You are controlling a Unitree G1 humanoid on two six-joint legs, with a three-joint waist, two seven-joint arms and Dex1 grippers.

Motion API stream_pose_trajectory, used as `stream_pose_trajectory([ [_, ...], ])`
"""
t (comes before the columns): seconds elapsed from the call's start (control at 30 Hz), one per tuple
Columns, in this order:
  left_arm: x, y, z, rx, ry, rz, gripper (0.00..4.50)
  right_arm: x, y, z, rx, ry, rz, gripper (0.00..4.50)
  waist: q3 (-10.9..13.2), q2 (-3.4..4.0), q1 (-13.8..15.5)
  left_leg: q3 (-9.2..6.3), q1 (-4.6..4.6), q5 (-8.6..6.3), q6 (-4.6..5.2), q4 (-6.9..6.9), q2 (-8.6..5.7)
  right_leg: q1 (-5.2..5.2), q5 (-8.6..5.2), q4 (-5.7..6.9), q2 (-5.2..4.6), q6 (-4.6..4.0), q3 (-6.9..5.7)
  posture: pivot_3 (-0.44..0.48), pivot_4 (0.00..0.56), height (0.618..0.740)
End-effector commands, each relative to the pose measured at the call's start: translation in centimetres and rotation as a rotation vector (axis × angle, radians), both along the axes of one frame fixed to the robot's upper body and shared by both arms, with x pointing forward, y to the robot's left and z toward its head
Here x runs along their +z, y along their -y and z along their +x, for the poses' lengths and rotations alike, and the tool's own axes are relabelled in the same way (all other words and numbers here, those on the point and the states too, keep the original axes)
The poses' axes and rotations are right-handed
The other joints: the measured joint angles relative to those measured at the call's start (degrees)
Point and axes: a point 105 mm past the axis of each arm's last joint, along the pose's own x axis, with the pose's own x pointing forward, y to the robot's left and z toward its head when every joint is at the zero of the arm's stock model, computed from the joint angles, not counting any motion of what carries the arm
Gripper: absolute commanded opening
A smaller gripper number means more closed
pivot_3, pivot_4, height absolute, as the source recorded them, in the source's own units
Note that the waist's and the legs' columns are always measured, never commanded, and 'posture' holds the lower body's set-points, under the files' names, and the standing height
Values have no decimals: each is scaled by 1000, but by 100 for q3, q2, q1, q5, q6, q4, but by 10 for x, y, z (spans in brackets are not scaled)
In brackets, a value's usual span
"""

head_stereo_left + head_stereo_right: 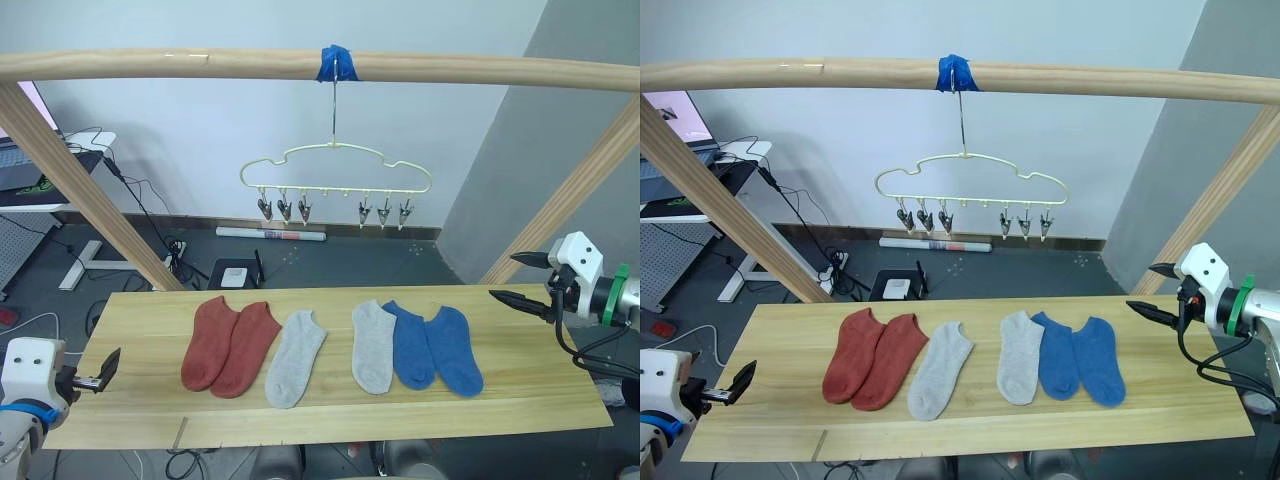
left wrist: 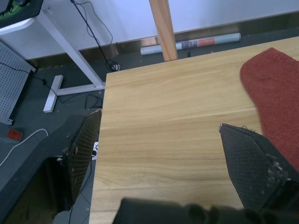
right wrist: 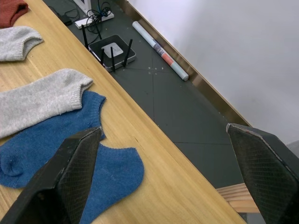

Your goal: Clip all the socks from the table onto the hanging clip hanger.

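Below, pale plank table (image 1: 520, 390), six socks (image 1: 300, 355), grey floor (image 1: 330, 262) behind.

Six short knit ankle socks lie in a row across the middle of the frame on one long pale wooden plank counter (image 1: 520, 385): two rust-red socks (image 1: 228, 345) at the left of the row, two light grey socks (image 1: 296, 358) in the centre, and two blue socks (image 1: 436, 347) at the right. One thin cream-yellow cloud-outline clip hanger (image 1: 336, 165) hangs in the upper centre, carrying six small metal clips (image 1: 305, 210), three grouped left and three grouped right. One thick pale wooden pole (image 1: 480, 70) crosses the top of the frame, bearing one blue tape wrap (image 1: 338, 63). Two slanted wooden struts (image 1: 85, 190) stand at the sides.
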Motion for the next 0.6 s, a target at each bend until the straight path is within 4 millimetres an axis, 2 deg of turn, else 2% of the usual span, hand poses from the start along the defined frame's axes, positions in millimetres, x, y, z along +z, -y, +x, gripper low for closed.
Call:
stream_pose_trajectory([
  [0.03, 14, -3, 2, 3, 55, 9, 4466, 7, 1, 0, -2, 34, -13, 4492, 0, 0, 0, 0, 0, 0, 0, 0, 0, 0, 0, 0, 0, 0, 0, -12, 143, 737],
  [0.13, 11, 0, 2, -22, 13, -11, 4466, 5, 2, -1, -8, 36, -12, 4492, 0, 0, 1, -1, 0, 0, 0, 0, 0, 0, 0, 0, 0, 0, -1, -18, 143, 737],
  [0.3, 29, 7, 8, -93, 115, -33, 4466, 3, 2, -2, -12, 39, -11, 4492, 0, 0, 2, -1, -5, 0, 0, 1, 0, -4, 0, 0, 0, 0, -2, -20, 143, 737],
  [0.6, 34, 20, 19, -123, 198, -3, 4466, 2, 1, -7, -18, 46, -13, 4492, 2, -2, -2, -2, -8, 0, 0, 1, 0, -4, 0, -2, 0, 1, -3, -53, 147, 737],
])
